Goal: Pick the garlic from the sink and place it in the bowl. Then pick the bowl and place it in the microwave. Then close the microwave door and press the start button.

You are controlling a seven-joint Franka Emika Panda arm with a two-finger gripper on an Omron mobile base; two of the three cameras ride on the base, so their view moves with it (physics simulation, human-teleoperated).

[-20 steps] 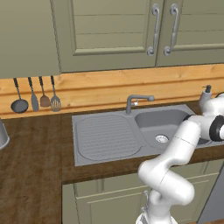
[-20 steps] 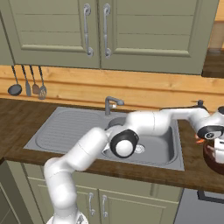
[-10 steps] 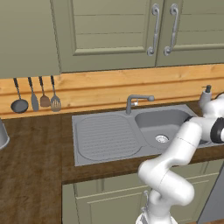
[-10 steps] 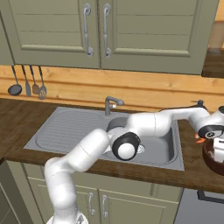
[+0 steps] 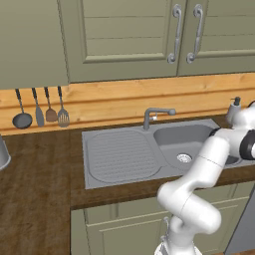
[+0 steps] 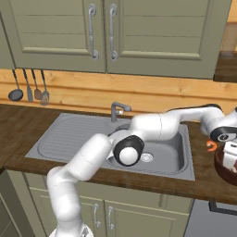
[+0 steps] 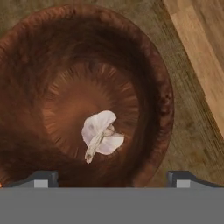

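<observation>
**A:** Where's the garlic (image 7: 101, 136)?

**B:** Lying on the floor of the bowl (image 7: 153, 74), a little off centre, nothing touching it. It's a loose, papery-looking bulb, so I'd judge it light and free to roll.

**A:** And the claw (image 7: 112, 178)?

**B:** Directly above the bowl, looking straight down into it. The two fingertips (image 7: 41, 178) stand wide apart, one on each side of the garlic, holding nothing. That first step looks done; lifting the bowl is what's left to start.

**A:** So what could spoil it?

**B:** The grip on the bowl. The wall is smooth, curved and deep. If the claw pinches the rim at only one point, the bowl may pivot and tip, and the garlic would slide to the low side or spill out. If it comes down without shifting toward the rim, the fingers would land inside the bowl and could knock the garlic.

**A:** Anything around the bowl to worry about?

**B:** In the right base view the bowl (image 6: 225, 167) sits on the dark counter (image 6: 203, 184) beside the sink (image 6: 176, 152), at the frame's right edge and close to the counter's front edge. A sideways nudge there could push it toward that edge. The arm is also stretched far out across the sink to reach it, so I'd expect little spare reach for correcting a bad approach.
</observation>
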